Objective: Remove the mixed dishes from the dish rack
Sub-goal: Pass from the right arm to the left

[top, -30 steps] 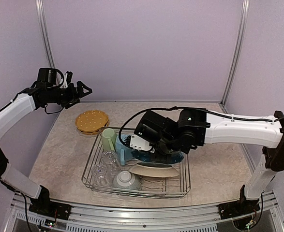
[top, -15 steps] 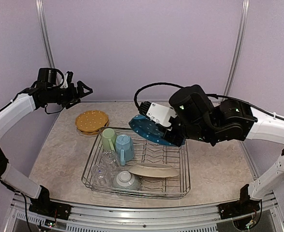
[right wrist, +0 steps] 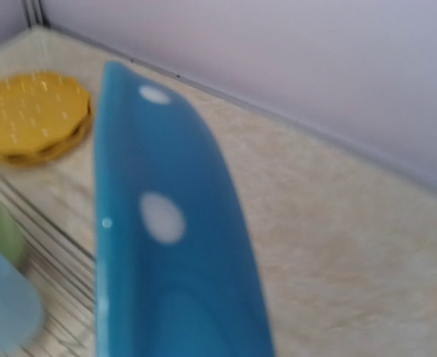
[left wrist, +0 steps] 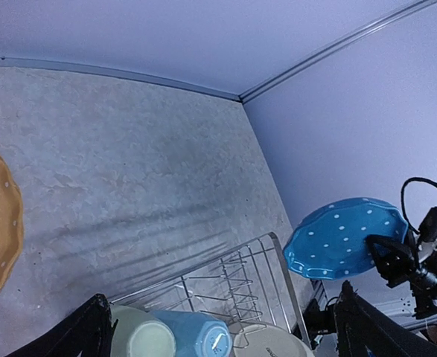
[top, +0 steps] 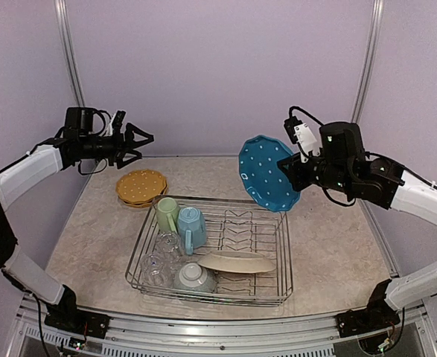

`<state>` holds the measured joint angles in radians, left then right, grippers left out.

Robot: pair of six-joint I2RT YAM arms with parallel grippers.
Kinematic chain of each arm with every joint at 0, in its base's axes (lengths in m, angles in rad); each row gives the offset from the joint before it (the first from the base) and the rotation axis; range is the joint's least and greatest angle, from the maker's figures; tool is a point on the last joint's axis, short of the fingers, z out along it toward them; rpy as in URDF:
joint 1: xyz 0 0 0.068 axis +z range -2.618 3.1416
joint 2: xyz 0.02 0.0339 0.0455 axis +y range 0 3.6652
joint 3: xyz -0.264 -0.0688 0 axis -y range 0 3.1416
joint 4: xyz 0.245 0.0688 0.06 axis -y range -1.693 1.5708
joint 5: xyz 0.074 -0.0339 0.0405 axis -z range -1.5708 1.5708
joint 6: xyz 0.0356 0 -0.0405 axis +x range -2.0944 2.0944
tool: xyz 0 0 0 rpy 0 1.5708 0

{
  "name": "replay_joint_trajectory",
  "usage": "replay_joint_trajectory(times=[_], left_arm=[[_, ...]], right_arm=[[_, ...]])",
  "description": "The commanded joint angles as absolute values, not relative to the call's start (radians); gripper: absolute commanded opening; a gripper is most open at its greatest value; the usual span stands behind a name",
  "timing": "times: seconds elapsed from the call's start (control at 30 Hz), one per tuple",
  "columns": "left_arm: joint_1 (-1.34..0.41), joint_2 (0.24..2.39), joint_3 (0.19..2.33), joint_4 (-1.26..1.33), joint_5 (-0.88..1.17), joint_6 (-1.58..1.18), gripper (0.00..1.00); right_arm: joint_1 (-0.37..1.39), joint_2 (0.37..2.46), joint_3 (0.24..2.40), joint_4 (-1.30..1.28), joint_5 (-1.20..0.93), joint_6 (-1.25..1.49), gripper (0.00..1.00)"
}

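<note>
My right gripper carries the blue dotted plate, bright blue with white spots. Below my left gripper, the yellow plates show pale dots. Lower, between both, the silver wire rack holds a pale green mug, light blue mug, cream plate and grey-green bowl.

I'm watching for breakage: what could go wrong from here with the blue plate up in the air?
1. The right gripper pinches the blue dotted plate only at its rim, nearly on edge; a slip could drop it onto the dish rack.
2. If it heads for the yellow dotted plates, the open left gripper hovering near them might be struck.
</note>
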<state>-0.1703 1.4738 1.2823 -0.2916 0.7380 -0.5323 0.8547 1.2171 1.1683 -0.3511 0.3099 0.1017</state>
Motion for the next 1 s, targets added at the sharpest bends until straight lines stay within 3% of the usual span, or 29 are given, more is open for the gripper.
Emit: replay_joint_trajectory(times=[0.0, 0.23, 0.7, 0.97], left_arm=[[-0.201, 1.511, 1.245, -0.148, 0.94, -0.644, 0.98], [-0.311, 1.554, 1.242, -0.077, 1.037, -0.685, 0.98], [-0.402, 1.684, 1.296, -0.085, 1.133, -0.722, 0.94], [-0.415, 1.714, 1.321, -0.119, 1.149, -0.715, 0.67]], right_arm=[[0.74, 1.141, 1.085, -0.013, 0.027, 0.393, 0.0], [0.584, 1.169, 0.931, 0.311, -0.23, 0.739, 0.0], [0.597, 1.513, 0.964, 0.864, -0.491, 1.095, 0.0], [0.64, 1.606, 1.029, 0.912, -0.498, 1.12, 0.0]])
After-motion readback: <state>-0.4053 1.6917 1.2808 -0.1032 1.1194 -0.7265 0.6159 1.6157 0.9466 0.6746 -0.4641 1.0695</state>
